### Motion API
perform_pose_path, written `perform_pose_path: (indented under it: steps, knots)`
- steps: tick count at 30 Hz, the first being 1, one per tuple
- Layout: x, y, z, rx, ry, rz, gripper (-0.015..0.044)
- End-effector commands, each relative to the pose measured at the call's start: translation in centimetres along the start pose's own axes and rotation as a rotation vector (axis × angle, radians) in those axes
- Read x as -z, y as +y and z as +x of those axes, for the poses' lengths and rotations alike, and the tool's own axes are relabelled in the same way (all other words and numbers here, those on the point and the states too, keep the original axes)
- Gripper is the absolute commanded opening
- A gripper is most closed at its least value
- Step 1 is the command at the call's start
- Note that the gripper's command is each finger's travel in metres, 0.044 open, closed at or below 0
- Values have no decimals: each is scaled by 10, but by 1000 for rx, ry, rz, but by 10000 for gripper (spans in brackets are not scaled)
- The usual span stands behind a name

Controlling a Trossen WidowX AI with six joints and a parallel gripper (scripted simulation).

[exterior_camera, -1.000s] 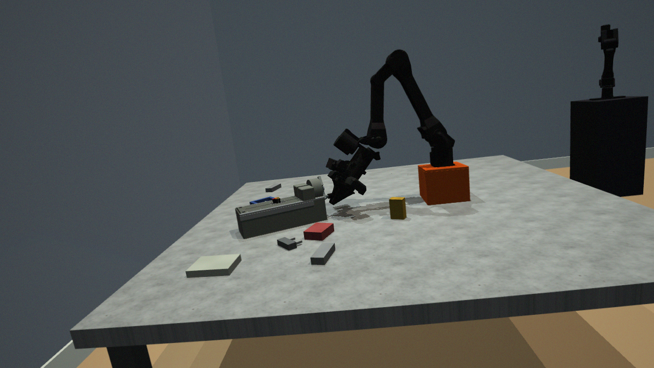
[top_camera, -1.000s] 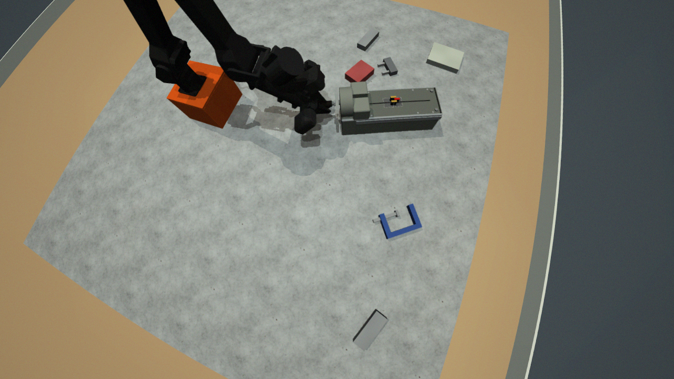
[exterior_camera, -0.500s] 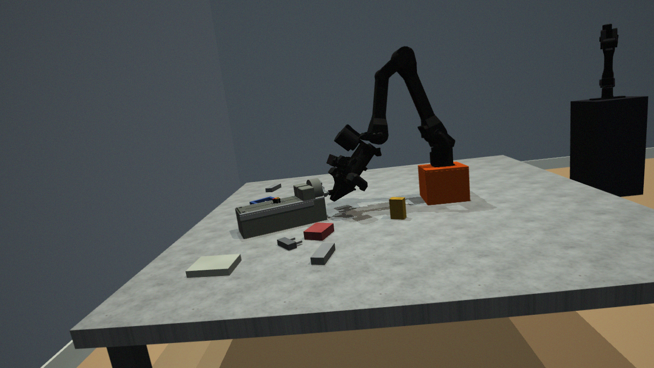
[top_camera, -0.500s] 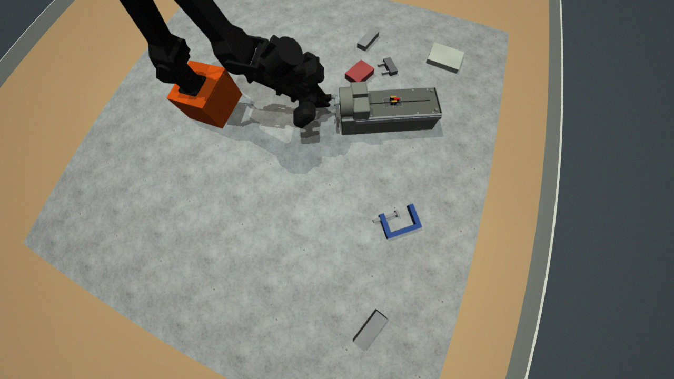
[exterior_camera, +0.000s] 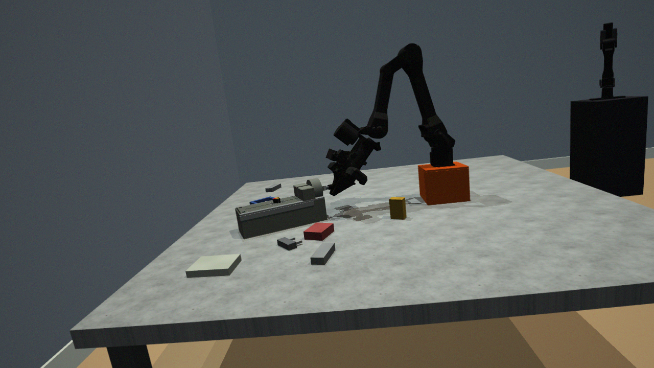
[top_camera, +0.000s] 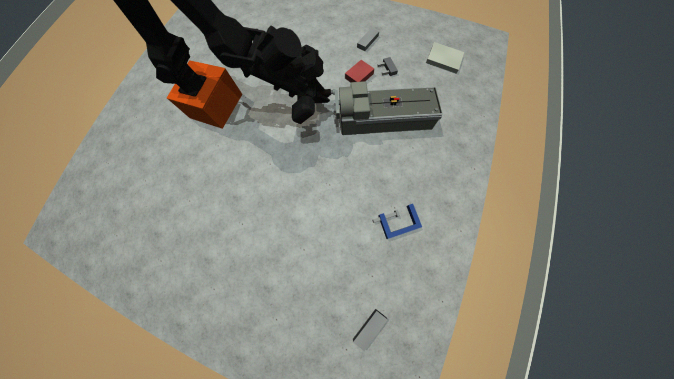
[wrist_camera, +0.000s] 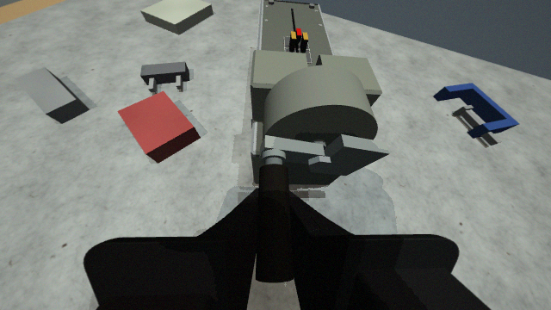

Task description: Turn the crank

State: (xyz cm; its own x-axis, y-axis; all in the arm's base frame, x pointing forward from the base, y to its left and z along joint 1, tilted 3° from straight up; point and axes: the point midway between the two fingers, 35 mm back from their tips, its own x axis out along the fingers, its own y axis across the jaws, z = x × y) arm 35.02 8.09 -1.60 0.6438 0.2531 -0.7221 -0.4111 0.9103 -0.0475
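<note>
The grey-green machine (top_camera: pixel 400 123) (exterior_camera: pixel 283 224) (wrist_camera: pixel 275 26) has its crank end toward me. My gripper (top_camera: pixel 329 95) (exterior_camera: pixel 331 189) (wrist_camera: pixel 271 194) is shut on the dark crank handle (wrist_camera: pixel 275 267). The crank arm (wrist_camera: pixel 294 145) reaches left from the hub in the wrist view, with the handle at its left end. On the slide, the red pointer (top_camera: pixel 396 99) (wrist_camera: pixel 299 32) stands between two brass marks (wrist_camera: pixel 294 36) (wrist_camera: pixel 305 36). It looks slightly past them, toward the machine's far end. In the exterior view the pointer is too small to judge.
A red block (top_camera: pixel 359 70) (exterior_camera: pixel 318 231) (wrist_camera: pixel 158 125), a dark two-pronged part (top_camera: pixel 390 66) (exterior_camera: pixel 287 243) (wrist_camera: pixel 164 72), a grey block (top_camera: pixel 368 39) (exterior_camera: pixel 323 253) and a pale block (top_camera: pixel 445 56) (exterior_camera: pixel 213 265) lie beside the machine. A blue clamp (top_camera: pixel 404 230) (wrist_camera: pixel 486 101) lies opposite. A yellow block (exterior_camera: pixel 397 208) stands near the orange base (exterior_camera: pixel 443 185).
</note>
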Motion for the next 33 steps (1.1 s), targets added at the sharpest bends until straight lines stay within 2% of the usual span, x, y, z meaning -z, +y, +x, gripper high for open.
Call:
perform_pose_path:
  steps: [1,33]
  knots:
    - [-6,-2,-7,-2,-8,0,0]
    - [-16,-20,-17,-1,-8,-1,0]
